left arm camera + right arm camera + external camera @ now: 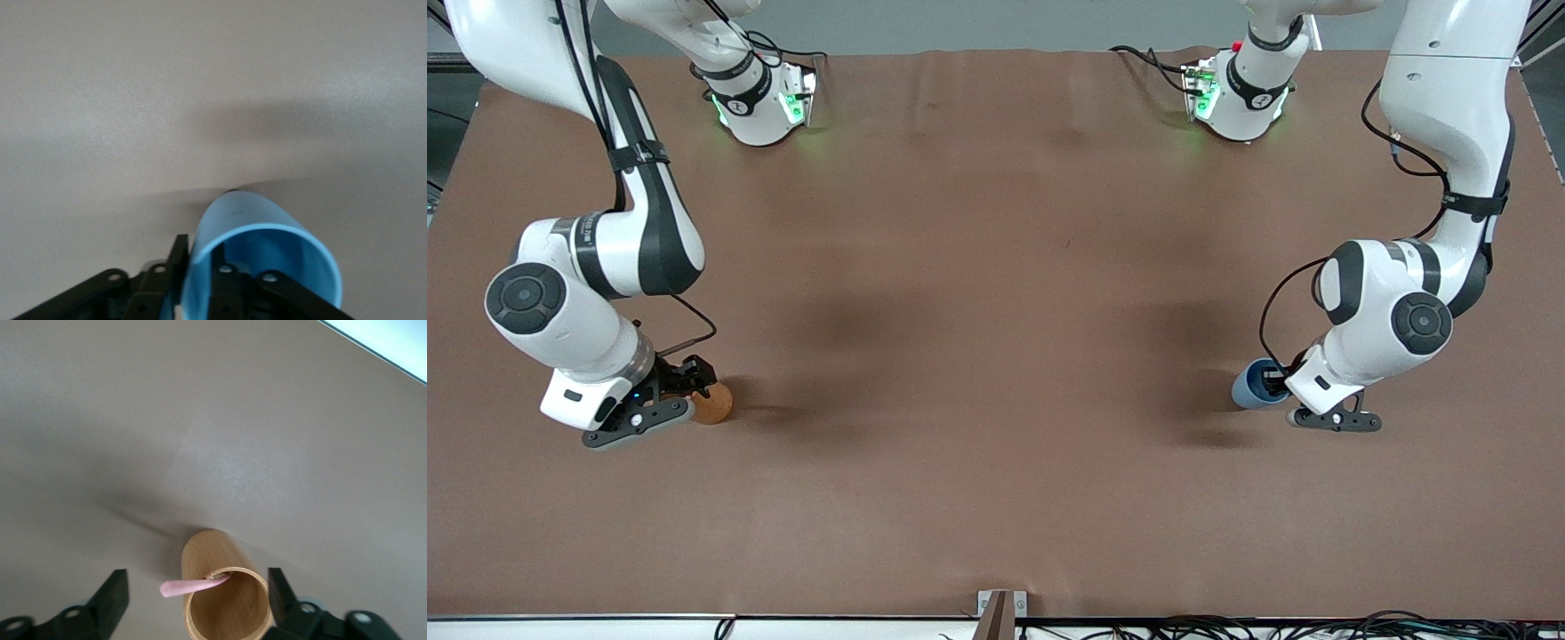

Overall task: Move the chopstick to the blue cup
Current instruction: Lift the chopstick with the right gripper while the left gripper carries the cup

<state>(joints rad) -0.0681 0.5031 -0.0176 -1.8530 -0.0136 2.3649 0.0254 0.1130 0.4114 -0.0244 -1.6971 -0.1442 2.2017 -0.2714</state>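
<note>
**— What have your hands got?**

— My left gripper (pixel 203 293) is down at the blue cup (pixel 260 257) and pinching its wall: one finger is inside the cup, the other (pixel 177 267) sits against the outside. So it is clamped on the rim, and the cup stands on the table (pixel 996 373) toward my left arm's end. In the front view the blue cup (pixel 1254 384) shows only partly, tucked under my wrist.

My right gripper (pixel 197 600) is spread wide, one finger (pixel 113 597) on each side of the orange-brown cup (pixel 223 587), with a gap showing at only one side. It grips nothing.

**— And the chopstick?**

— The chopstick (pixel 190 587) is in the orange-brown cup. Its pink end leans over the rim and pokes out past it, between my spread right fingers. The rest runs down inside the cup, where I cannot follow it.

**— Where do the two cups stand?**

— Well apart. The orange-brown cup (pixel 713 403) is toward my right arm's end of the table, the blue one toward my left arm's end, both about equally near the front camera. The brown table lies between them.
</note>
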